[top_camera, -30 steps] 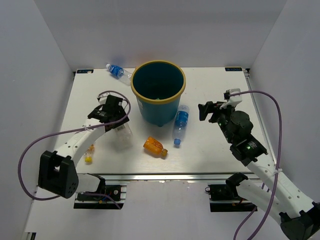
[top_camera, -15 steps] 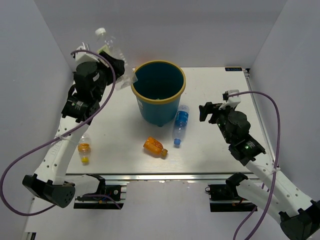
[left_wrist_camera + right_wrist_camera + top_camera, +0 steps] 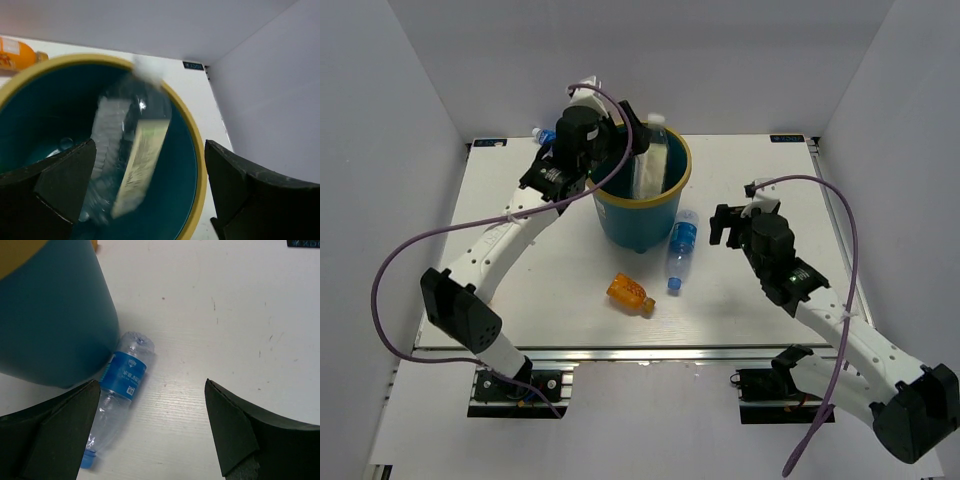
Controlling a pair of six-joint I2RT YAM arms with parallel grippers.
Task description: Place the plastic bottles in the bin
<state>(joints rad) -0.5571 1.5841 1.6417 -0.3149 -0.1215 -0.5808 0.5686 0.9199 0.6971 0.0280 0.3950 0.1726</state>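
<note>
Left end effector (image 3: pixel 150 160) above bin (image 3: pixel 638 225) mouth, fingers wide apart, gripping nothing. Pale-label bottle (image 3: pixel 136 165) loose between them, blurred, top at rim level, apparently dropping in. Right end effector (image 3: pixel 150 412) also spread open, empty, poised in the air to the right of blue-label bottle (image 3: pixel 121 374) lying just right of bin. Judged mid-task, at least three left on counter (image 3: pixel 750 180): that one, orange bottle (image 3: pixel 629 292) near centre, second blue-label bottle (image 3: pixel 546 137) far left, mostly hidden behind arm. Bin floor dim, small glint there unidentifiable. Green bottle nowhere visible.

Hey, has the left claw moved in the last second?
Yes. The left claw swung from the table left of the bin up and right, to over its rim.
</note>
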